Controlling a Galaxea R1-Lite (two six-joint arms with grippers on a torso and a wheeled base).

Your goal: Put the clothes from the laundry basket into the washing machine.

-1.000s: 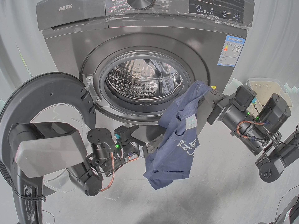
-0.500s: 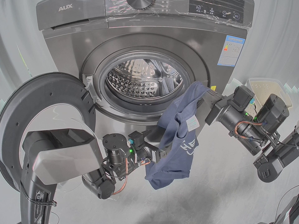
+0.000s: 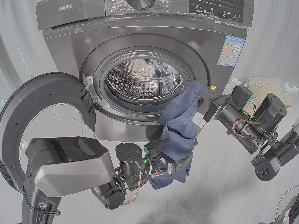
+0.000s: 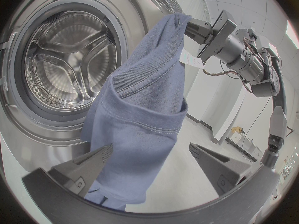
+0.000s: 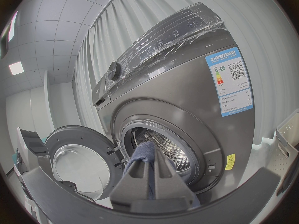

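The head camera looks from above, forward and down, at the washer (image 3: 78, 50) front, with the drum (image 3: 140, 78) mid-frame and the open door (image 3: 46, 103) on the robot's left. The left wrist camera sits low, close behind the left gripper (image 4: 150, 146), facing up past the shirt (image 4: 140, 109) into the drum. The right wrist camera looks along the right gripper (image 5: 152, 154) from the robot's right, about level across the washer front. All three share the drum mouth and shirt; the head and right wrist views share the basket (image 3: 268, 89).
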